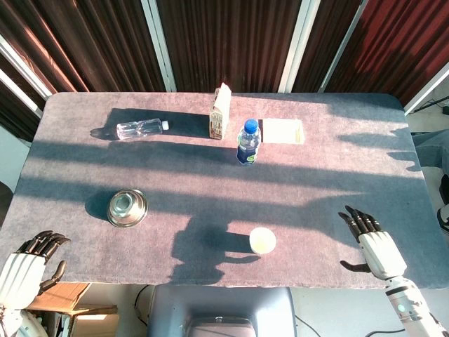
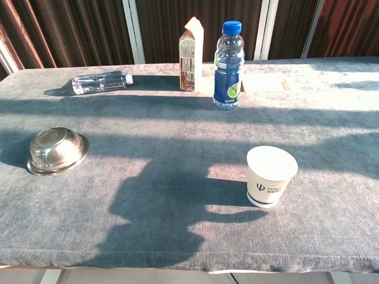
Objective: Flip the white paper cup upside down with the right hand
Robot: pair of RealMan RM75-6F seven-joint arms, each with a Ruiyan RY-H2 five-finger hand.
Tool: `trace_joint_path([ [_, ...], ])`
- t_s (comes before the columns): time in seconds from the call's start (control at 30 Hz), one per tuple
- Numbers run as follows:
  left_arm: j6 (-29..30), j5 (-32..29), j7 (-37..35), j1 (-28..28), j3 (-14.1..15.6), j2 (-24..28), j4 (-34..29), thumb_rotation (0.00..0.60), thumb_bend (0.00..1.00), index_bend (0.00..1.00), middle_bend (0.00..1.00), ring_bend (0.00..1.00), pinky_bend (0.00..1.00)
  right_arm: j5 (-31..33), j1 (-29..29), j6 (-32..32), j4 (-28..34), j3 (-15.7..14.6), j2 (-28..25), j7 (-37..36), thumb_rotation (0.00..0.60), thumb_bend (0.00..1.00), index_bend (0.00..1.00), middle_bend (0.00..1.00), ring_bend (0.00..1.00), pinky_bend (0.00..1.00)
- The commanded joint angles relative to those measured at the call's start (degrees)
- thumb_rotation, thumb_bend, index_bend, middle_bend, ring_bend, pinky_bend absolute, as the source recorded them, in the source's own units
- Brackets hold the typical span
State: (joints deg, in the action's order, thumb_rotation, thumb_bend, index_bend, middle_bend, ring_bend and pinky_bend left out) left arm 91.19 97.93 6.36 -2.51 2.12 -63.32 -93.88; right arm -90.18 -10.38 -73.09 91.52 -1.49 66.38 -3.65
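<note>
The white paper cup stands upright with its mouth up near the table's front edge, right of centre. My right hand hovers over the front right of the table, well to the right of the cup, fingers spread and holding nothing. My left hand hangs off the front left corner of the table with its fingers curled loosely, empty. Neither hand shows in the chest view.
An upturned steel bowl sits at the left. A blue-capped bottle, a milk carton, a lying clear bottle and a pale flat pad line the back.
</note>
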Motion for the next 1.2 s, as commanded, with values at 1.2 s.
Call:
trace_joint_path([
  [1.2, 1.3, 1.5, -2.7, 0.4, 0.5, 0.7, 0.6, 0.6, 0.42, 0.34, 0.29, 0.21, 0.4, -7.6, -16.9, 5.2, -26.5, 0.7, 28.4, -27.3, 0.6, 0.13, 0.31, 0.2, 0.19, 0.32],
])
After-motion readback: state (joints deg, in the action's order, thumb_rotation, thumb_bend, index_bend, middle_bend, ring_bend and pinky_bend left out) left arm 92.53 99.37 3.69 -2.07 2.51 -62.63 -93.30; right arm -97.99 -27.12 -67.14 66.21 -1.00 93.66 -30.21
